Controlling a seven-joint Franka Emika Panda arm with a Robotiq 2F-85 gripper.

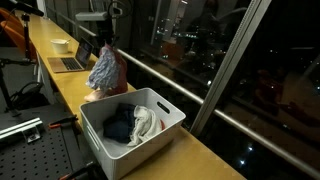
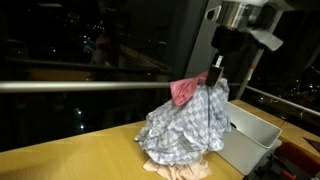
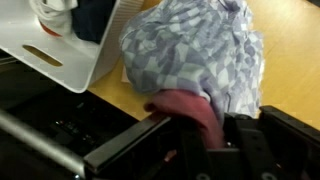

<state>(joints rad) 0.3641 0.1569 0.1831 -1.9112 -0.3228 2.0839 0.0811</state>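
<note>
My gripper (image 2: 216, 72) comes down from above and is shut on a red cloth (image 2: 184, 90). A blue-and-white checked cloth (image 2: 186, 130) hangs bunched with it, its lower folds reaching the wooden counter (image 2: 70, 158). In the wrist view the red cloth (image 3: 188, 108) runs in between the dark fingers (image 3: 240, 140), and the checked cloth (image 3: 195, 50) spreads beyond it. In an exterior view the gripper (image 1: 106, 44) holds the bundle (image 1: 105, 72) just behind the white basket (image 1: 165, 108).
The white basket (image 2: 255, 140) holds a dark garment (image 1: 120, 125) and a white one (image 1: 143, 122). A beige cloth (image 2: 180, 171) lies under the bundle. A laptop (image 1: 74, 62) and a bowl (image 1: 60, 45) sit farther along the counter. A dark window (image 1: 200, 40) and rail run alongside.
</note>
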